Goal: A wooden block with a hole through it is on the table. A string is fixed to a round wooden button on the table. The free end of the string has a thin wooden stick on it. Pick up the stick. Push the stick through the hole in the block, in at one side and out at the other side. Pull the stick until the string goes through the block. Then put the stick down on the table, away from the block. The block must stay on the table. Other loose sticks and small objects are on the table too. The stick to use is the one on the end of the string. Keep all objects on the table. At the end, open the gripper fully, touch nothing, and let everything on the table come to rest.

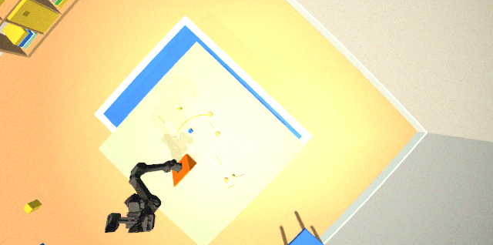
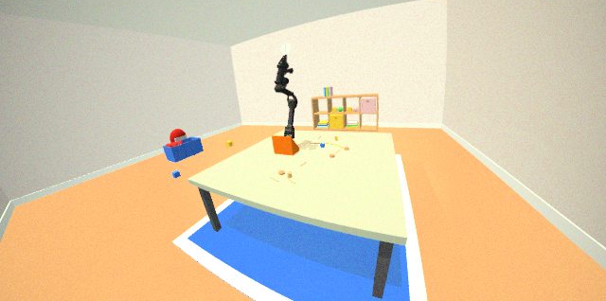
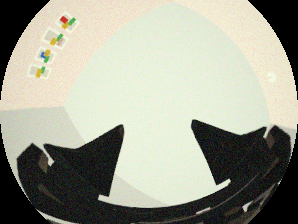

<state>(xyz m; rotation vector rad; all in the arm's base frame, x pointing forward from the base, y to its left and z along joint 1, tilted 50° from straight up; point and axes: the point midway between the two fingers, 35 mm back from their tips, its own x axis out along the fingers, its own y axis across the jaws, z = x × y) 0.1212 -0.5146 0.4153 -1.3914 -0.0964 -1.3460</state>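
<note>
My gripper (image 2: 284, 58) (image 1: 108, 223) (image 3: 158, 125) is open and empty, raised high above the table on the upright arm; the wrist view shows only ceiling and walls between the fingers. The orange block (image 1: 184, 169) (image 2: 284, 145) stands on the table just in front of the arm's base; its hole does not show. The round button (image 1: 209, 114) (image 2: 346, 148) lies farther out on the table. The thin string (image 1: 189, 120) curves from it toward the arm's side. The stick at its free end is too small to make out.
Several loose sticks, such as one stick (image 1: 219, 160) and another stick (image 1: 239, 176), lie on the pale table (image 1: 246, 183) (image 2: 331, 197). Other round discs (image 1: 217, 133) (image 1: 226, 179) and a small blue cube (image 1: 190, 131) (image 2: 322, 145) lie there too. A shelf (image 2: 346, 112) stands by the wall.
</note>
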